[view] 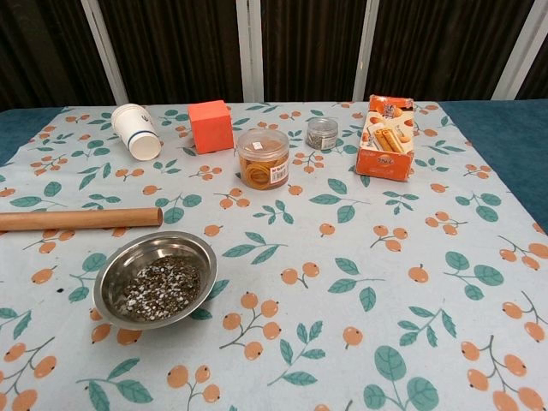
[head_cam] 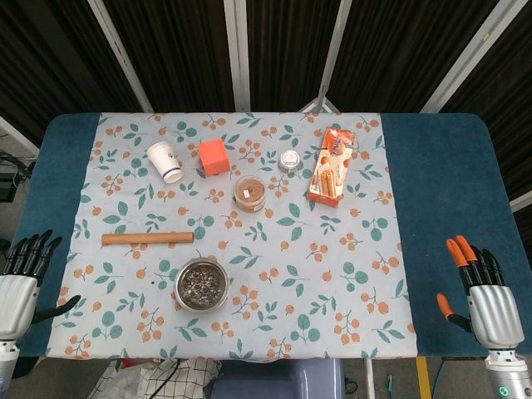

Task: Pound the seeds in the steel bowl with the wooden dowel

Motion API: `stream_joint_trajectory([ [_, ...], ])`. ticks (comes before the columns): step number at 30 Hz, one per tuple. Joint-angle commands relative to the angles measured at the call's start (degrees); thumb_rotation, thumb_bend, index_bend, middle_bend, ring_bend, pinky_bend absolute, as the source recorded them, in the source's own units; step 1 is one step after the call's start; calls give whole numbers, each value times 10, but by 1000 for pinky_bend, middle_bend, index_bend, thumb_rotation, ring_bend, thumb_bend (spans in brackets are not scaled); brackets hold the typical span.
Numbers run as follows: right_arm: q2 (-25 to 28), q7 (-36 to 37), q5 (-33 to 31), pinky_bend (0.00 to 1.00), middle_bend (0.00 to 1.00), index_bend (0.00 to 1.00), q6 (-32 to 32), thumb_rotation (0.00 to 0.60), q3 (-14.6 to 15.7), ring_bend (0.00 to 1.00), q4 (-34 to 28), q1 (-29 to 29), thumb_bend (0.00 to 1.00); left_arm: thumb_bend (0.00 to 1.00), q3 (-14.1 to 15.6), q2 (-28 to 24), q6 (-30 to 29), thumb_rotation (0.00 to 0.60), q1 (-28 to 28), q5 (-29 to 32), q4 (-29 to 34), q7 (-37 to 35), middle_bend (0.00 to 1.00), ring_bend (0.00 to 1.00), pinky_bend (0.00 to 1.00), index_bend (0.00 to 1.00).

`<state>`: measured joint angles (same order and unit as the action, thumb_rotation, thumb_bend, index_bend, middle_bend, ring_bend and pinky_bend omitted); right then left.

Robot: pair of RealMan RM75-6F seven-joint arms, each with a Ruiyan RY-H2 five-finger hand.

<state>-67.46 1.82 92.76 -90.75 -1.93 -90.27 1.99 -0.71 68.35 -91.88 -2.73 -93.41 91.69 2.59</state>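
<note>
The left hand (head_cam: pixel 21 283) hovers over the near left corner of the worktop (head_cam: pixel 440 174), fingers spread apart and pointing away from the robot, thumb out to the side, holding nothing. The right hand (head_cam: pixel 482 287) hovers at the near right corner above the bare blue surface, its orange-tipped fingers likewise apart and empty. Both hands show only in the head view and lie well apart from every object.

Nearest the left hand, the wooden dowel (head_cam: pixel 147 238) lies flat on the floral cloth (head_cam: pixel 332 274), running left to right; in the chest view its left end runs out of the frame (view: pixel 81 218). Just nearer the robot than the dowel's right end stands the steel bowl (head_cam: pixel 201 285), upright, close to the dowel but not touching it. The seeds (head_cam: pixel 201 284) cover its bottom as a dark speckled layer (view: pixel 158 289).

Further back, near the middle of the cloth, stands a clear round tub (head_cam: pixel 249 193) with an orange-brown filling and a label on its side (view: pixel 264 158). Behind it to the left is an orange cube (head_cam: pixel 214 156), and left of that a white paper cup (head_cam: pixel 165 161) lies tipped on its side. Behind the tub to the right stands a small jar (head_cam: pixel 289 160) with dark contents. Right of the jar, an orange snack box (head_cam: pixel 331 166) lies flat
</note>
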Motion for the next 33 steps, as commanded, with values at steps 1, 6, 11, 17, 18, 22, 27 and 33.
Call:
stream_joint_trajectory([
  [1, 0, 1, -1, 0, 0, 0, -1, 600, -1, 0, 0, 0, 367, 88, 0, 0, -1, 600, 0, -1, 0, 0, 0, 0, 0, 0],
  [6, 1, 3, 0, 0, 0, 0, -3, 600, -1, 0, 0, -1, 367, 88, 0, 0, -1, 600, 1, 0, 0, 1, 0, 0, 0, 0],
  [11, 2, 7, -1, 0, 0, 0, -2, 600, 0, 0, -2, -1, 367, 87, 0, 1, 4, 600, 0, 5, 3, 4, 0, 0, 0, 0],
  [17, 3, 9, -3, 0, 0, 0, 1, 600, 0, 0, -4, -1, 366, 88, -2, 0, 15, 600, -3, 15, 8, 6, 0, 0, 0, 0],
  [18, 3, 10, -4, 0, 0, 0, 2, 600, 0, 0, -5, -1, 366, 88, -2, 0, 17, 600, -3, 17, 9, 6, 0, 0, 0, 0],
  [22, 4, 13, -3, 0, 0, 0, 2, 600, 1, 0, -6, -1, 366, 88, -6, -3, 28, 600, -10, 22, 19, 9, 0, 0, 0, 0],
  [27, 6, 21, -4, 0, 0, 0, 2, 600, 1, 0, -9, -1, 367, 96, -22, -14, 63, 600, -34, 43, 52, 40, 10, 0, 0, 41],
  [33, 7, 21, -4, 0, 0, 0, 7, 600, -1, 0, -9, 3, 367, 179, -73, -17, 133, 600, -94, 101, 102, 126, 155, 0, 0, 252],
])
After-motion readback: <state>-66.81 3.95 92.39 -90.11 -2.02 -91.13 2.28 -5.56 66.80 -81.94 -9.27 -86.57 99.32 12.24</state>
